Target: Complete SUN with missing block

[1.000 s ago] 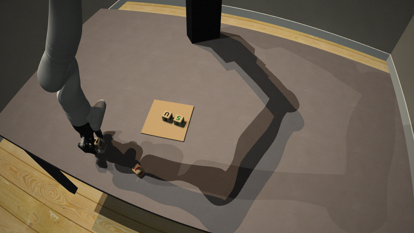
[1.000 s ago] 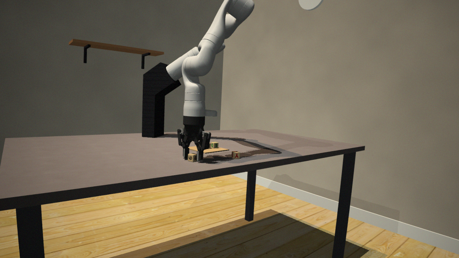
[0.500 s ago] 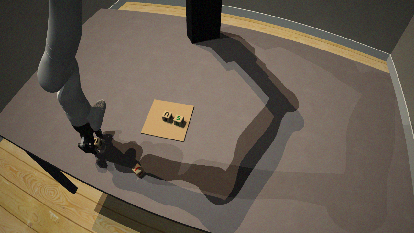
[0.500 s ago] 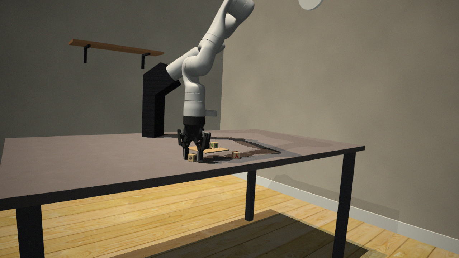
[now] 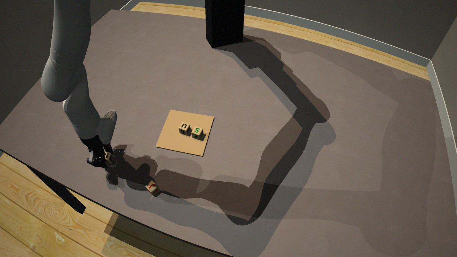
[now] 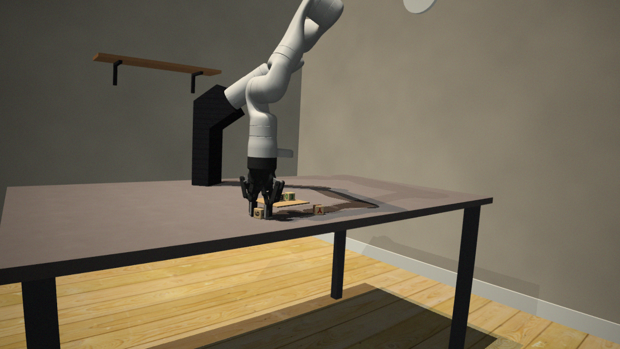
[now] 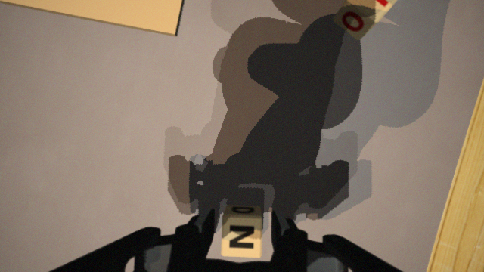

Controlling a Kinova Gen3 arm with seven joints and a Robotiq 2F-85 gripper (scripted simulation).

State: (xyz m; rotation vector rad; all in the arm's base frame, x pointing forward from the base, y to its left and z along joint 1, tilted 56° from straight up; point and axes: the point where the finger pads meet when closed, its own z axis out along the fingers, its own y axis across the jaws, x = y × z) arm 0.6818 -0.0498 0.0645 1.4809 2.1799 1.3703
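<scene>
– See the black pincer [image 5: 108, 159] [image 6: 260, 212] [image 7: 243, 223] how?
– Half-open, with gaps beside the pale wooden N cube [image 5: 109, 157] [image 6: 258, 213] [image 7: 242, 242].
– Lying where?
– On the grey-brown tabletop [image 5: 143, 79] [image 6: 130, 216] [image 7: 94, 113], off the tan square mat [image 5: 172, 142] [image 6: 294, 203] [image 7: 132, 15].

The floor [image 5: 38, 191] [image 6: 151, 277], at 8 o'clock in the top view, looks like varnished wood planks, grain and knots showing, with a soft sheen. The tabletop [image 5: 143, 64] [image 6: 108, 216] [image 7: 94, 94] is matt and faintly mottled. The mat [image 5: 169, 137] [image 6: 294, 202] [image 7: 94, 13] looks smooth and matt; the 4 blocks [image 5: 109, 157] [image 6: 318, 210] [image 7: 242, 242] look like pale wood. The arm [image 5: 71, 38] [image 6: 262, 130] has a smooth, satin shell, and the shelf [image 6: 160, 65], at 10 o'clock in the exterior view, looks wooden.
</scene>
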